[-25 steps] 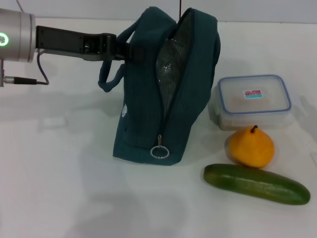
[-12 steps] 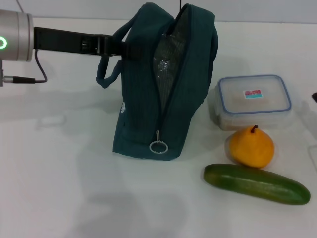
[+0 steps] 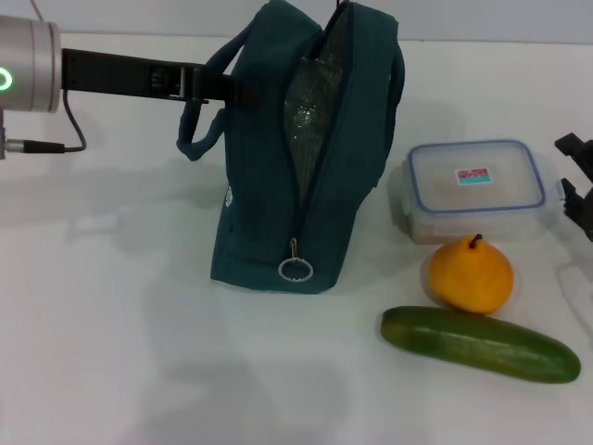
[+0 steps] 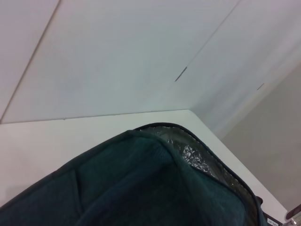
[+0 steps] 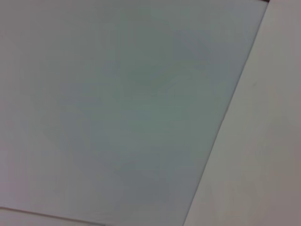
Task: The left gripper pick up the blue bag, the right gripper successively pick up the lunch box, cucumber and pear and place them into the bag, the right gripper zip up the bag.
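Teal fabric, bag: stands upright on the white counter, zipper open along its near edge, foil lining showing, ring pull hanging low at the front.
Left claw: reaches in level from the left edge of the head view and is clenched on the bag's upper left side, by the loop handle; its fingertips are hidden against the fabric.
Left wrist view: bag top fills the lower part, foil rim along one edge, counter and wall behind.
Right claw: only a black part shows at the right edge of the head view, just beside the box's far end; it is open.
Box: between the bag and the right claw, flat on the counter, blue-rimmed lid on, sticker on top.
Pear: nearer the camera than the right claw, just in front of the box, stem up.
Cucumber: lying on the counter in front of the pear, close beneath it, well apart from both claws.
Right wrist view: plain pale surfaces only.
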Controlling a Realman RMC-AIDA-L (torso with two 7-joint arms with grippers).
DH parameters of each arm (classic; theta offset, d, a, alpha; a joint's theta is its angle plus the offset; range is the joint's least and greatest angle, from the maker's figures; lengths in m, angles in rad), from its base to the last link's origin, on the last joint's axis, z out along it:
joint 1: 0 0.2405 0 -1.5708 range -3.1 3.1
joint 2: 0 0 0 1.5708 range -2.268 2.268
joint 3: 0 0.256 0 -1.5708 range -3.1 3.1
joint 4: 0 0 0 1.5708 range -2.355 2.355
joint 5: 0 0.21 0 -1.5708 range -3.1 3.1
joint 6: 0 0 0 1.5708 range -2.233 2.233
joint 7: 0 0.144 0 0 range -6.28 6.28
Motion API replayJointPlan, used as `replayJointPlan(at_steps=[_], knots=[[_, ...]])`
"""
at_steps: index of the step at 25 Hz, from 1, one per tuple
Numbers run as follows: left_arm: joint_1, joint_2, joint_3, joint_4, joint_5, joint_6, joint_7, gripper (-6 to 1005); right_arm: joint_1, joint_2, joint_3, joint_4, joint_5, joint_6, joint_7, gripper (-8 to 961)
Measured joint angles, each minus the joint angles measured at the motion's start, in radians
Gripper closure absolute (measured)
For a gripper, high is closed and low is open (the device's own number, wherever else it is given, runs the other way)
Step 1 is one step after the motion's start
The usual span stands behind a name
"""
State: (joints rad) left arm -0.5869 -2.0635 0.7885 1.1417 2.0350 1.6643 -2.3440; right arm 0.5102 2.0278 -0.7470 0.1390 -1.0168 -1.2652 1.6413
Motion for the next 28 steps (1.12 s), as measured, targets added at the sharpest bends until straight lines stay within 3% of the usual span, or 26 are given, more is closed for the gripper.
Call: replayJointPlan(at_steps=[28], knots=[[0.044,-0.001,0.000,0.004,-0.025,0.001,0.003,932,0.011,0.000,0.000,0.003,-0.065,-0.032,0.011,149]])
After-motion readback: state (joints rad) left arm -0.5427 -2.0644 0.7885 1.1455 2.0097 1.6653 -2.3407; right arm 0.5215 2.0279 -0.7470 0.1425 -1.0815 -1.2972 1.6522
